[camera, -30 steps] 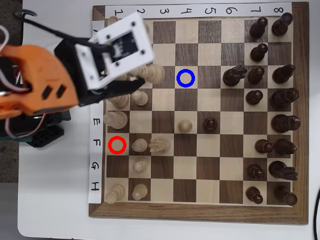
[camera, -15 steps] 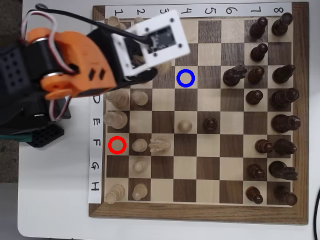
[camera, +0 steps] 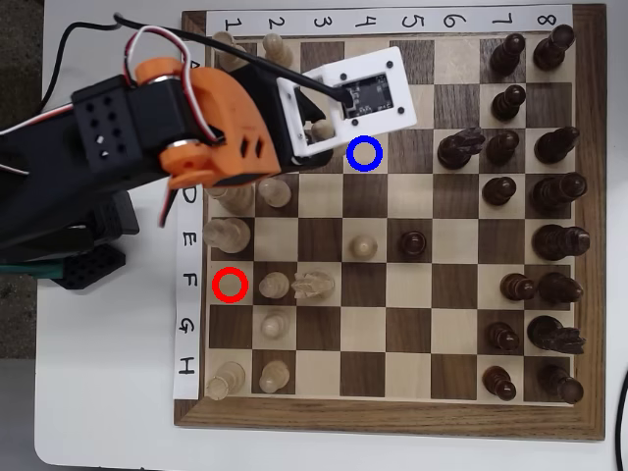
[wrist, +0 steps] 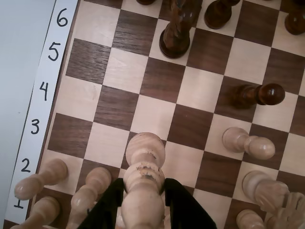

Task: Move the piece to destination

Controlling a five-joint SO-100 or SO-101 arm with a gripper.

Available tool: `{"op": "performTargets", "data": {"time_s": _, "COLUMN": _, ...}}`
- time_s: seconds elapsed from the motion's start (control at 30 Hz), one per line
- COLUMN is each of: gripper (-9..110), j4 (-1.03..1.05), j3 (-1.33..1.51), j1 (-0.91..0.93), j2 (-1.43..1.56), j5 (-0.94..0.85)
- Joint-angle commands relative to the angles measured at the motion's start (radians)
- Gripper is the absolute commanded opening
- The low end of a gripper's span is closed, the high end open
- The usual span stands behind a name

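White table (camera: 108, 392) carrying a wooden chessboard (camera: 388, 412), with paper strips numbered 1–8 along the top edge and lettered down the left edge in the overhead view. An orange and black arm reaches in from the left of that view; its white wrist-camera mount (camera: 358, 96) sits over the upper-left part of the board and hides the gripper beneath it.

In the wrist view, the gripper (wrist: 143, 193) enters from the bottom edge, its two black fingers (wrist: 110, 202) narrowly parted and pressed against either side of the piece (wrist: 144, 164), a pale cream turned-wood chessman with a rounded head. The piece points up the frame, its base over the boundary of a dark and a light square in the lower centre; whether it touches the board cannot be told.

The destination (camera: 364, 154), a light square marked with a blue ring, lies just below the camera mount in the overhead view and is unoccupied. A red ring (camera: 230, 284) marks a square at the lower left of the board.

Pale pieces (camera: 275, 287) stand along the left columns, with a lone pale pawn (camera: 363, 245) beside a dark pawn (camera: 413, 243) near the centre. Dark pieces (camera: 554, 240) fill the right columns.
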Motion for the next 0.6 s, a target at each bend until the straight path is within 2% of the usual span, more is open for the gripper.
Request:
{"op": "performTargets", "data": {"time_s": 0.0, "gripper": 0, "j4": -0.018, "j3": -0.008, "j1": 0.011, "j2": -0.015, "j5": 0.005}}
{"op": "performTargets", "data": {"time_s": 0.57, "gripper": 0, "j4": 0.017, "j3": -0.239, "j1": 0.02, "j2": -0.267, "j5": 0.041}}
